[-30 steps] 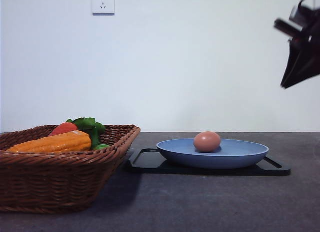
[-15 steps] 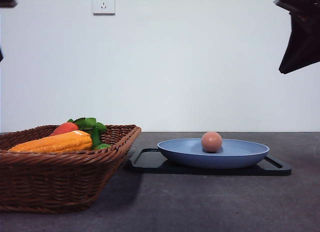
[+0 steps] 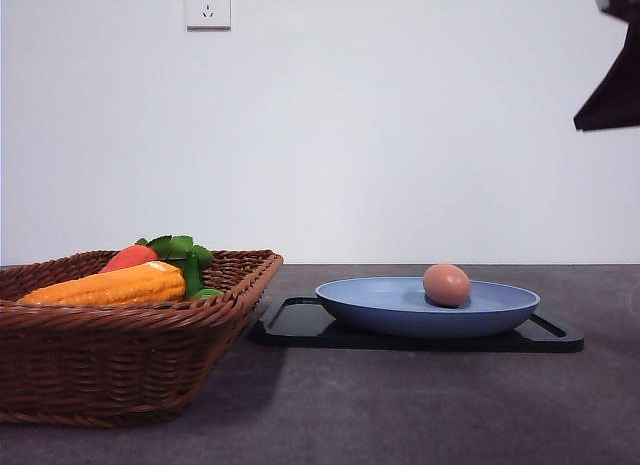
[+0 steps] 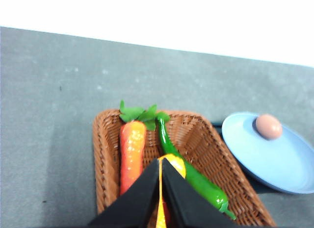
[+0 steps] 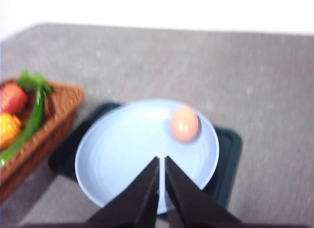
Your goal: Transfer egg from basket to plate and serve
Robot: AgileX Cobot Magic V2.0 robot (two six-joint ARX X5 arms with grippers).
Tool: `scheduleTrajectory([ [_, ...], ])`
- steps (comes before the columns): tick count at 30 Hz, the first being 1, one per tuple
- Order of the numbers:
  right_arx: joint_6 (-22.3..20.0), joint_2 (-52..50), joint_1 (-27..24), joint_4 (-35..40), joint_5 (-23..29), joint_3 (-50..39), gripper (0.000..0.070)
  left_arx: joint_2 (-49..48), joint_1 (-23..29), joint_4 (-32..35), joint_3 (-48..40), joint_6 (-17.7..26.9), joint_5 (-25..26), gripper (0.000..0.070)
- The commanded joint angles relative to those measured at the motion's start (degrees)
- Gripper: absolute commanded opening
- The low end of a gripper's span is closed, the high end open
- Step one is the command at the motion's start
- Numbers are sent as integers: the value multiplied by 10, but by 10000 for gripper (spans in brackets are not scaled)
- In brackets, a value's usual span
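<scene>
The right gripper [image 5: 162, 162] hangs high to the right of the plate [image 5: 113, 159], fingers nearly together, holding nothing; the left gripper [image 4: 161, 164], equally narrow and empty, hangs above the basket [image 4: 201, 139]; the egg [image 3: 446, 284] lies on the plate toward 3 o'clock; the left wrist view reveals a green pepper [image 4: 196, 179] beside the carrot [image 4: 131, 152]; no readable writing.

Low table-level front view; 2 high downward wrist views sharing plate [image 4: 274, 159].

No readable text, labels, brands, numbers — none on any surface.
</scene>
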Motion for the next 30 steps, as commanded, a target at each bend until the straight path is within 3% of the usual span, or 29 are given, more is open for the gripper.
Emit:
scheduleTrajectory([
  [1,6,-1,3,6,1,5,0,1,-2,6,7,-6,0,0],
  [11,6,-2,3,6,1,5,0,1,-2,5,7,-5,0,0],
  [15,5,-2,3,6,1,5,0,-68,4,-31,7,122,-29,0],
  [18,6,-2,2,6,1,5,0,-133,29,-42,0,173,-29,0],
  [22,6,-2,2,6,1,5,0,-197,84,-34,-34,177,-30,0],
  [30,5,-2,2,10,1,5,0,-200,164,-23,-127,165,-28,0],
])
